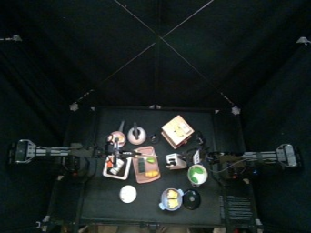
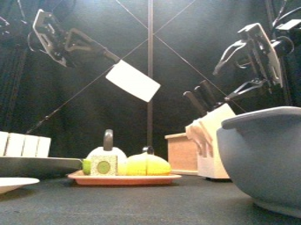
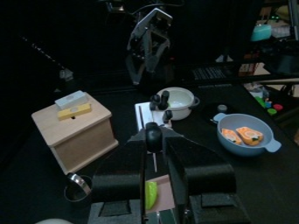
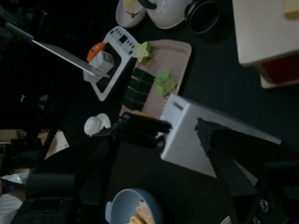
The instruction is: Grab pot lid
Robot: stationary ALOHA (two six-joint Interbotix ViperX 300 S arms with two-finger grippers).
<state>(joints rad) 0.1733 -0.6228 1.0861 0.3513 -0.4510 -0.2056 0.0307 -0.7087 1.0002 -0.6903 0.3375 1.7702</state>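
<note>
A round dark-grey thing, which I take for the pot lid, sits at the table's front right. The left wrist view shows a grey two-handled pot [image 3: 246,134] with orange pieces there, and no lid lies on it. My left gripper [image 3: 149,133] is shut on the thin handle of a white flat-bladed tool [image 2: 133,81], held in the air above the tray. My right gripper [image 4: 176,166] is open above a white container [image 4: 193,131], behind the pot.
A wooden box [image 1: 177,130] stands at the back. A pink tray [image 4: 176,54] of food pieces lies mid-table. A plain white disc [image 1: 127,193] lies at the front left, and a white pot with green pieces in it beside the knife block. A white lidded pot [image 3: 176,103] is near the box.
</note>
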